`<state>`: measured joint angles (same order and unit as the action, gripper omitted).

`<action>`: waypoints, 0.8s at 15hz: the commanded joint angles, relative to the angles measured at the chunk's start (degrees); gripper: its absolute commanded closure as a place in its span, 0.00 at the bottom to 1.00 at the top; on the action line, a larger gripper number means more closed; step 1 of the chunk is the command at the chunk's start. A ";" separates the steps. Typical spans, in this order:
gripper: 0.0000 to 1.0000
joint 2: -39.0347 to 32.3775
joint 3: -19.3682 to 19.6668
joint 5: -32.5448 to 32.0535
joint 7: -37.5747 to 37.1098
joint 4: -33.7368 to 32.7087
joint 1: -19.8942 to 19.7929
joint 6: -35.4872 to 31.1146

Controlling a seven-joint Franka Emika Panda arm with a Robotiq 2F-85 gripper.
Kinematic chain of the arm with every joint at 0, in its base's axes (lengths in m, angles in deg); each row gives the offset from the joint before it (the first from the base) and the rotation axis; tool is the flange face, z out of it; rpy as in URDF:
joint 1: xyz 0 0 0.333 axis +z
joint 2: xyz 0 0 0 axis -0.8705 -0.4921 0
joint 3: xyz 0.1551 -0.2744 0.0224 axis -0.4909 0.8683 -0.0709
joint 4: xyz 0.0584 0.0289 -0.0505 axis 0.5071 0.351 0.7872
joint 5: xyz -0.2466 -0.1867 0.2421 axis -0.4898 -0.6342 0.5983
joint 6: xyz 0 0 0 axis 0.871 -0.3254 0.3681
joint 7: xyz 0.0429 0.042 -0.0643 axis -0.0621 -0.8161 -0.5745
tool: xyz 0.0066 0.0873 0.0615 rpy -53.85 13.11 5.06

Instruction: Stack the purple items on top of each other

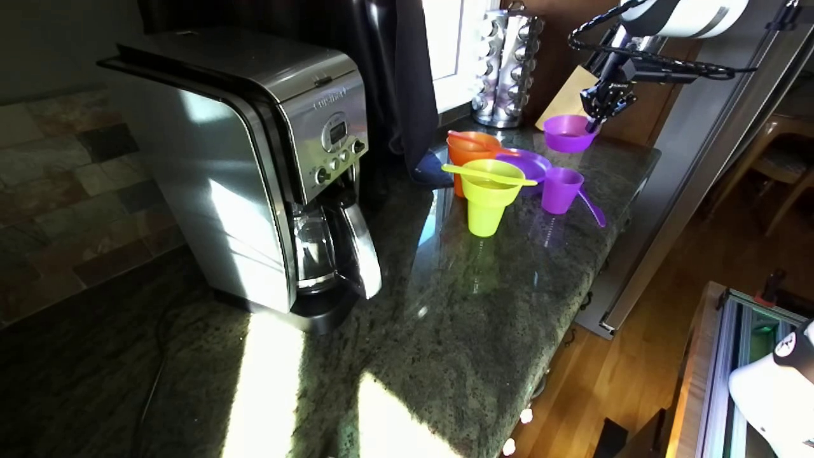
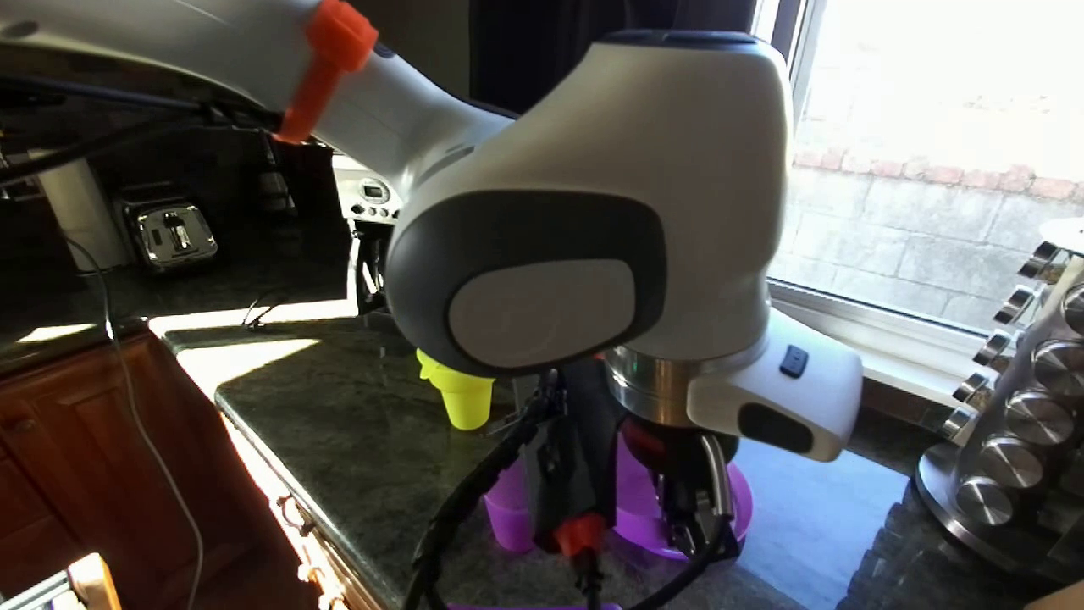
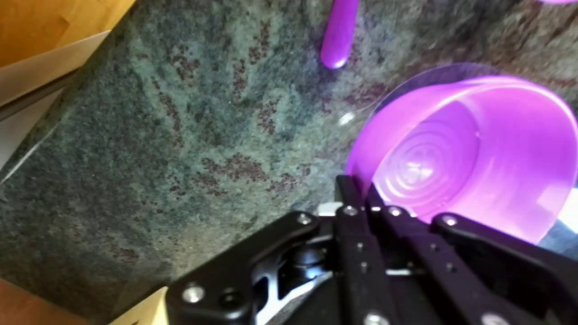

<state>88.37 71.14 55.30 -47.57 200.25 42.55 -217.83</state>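
Note:
My gripper (image 3: 360, 186) is shut on the near rim of a purple bowl (image 3: 424, 167), one finger inside the wall and one outside. Tilted in the wrist view, the bowl also shows in an exterior view (image 1: 568, 141) at the fingertips; it is clear of the counter. A purple cup (image 1: 561, 192) stands upright on the counter, with a purple spoon (image 1: 594, 210) beside it. Behind the cup lies a purple plate (image 1: 539, 166), partly covered by other cups. The arm hides much where the purple cup (image 2: 511, 512) shows from the opposite side.
A yellow-green cup (image 1: 486, 213) with a spoon across its top stands in front of an orange cup (image 1: 464, 156), also with a spoon. The coffee maker (image 1: 241, 165), spice rack (image 1: 509, 70) and tan board (image 1: 568, 98) border the counter. Its edge drops to the floor.

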 commanded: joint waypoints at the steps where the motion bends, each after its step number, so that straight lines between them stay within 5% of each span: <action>1: 0.99 6.56 -0.44 3.44 11.50 5.40 0.97 2.96; 12: 0.99 8.33 0.12 7.01 37.62 4.95 5.49 18.23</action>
<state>96.40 70.48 61.56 -15.48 205.03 47.24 -202.44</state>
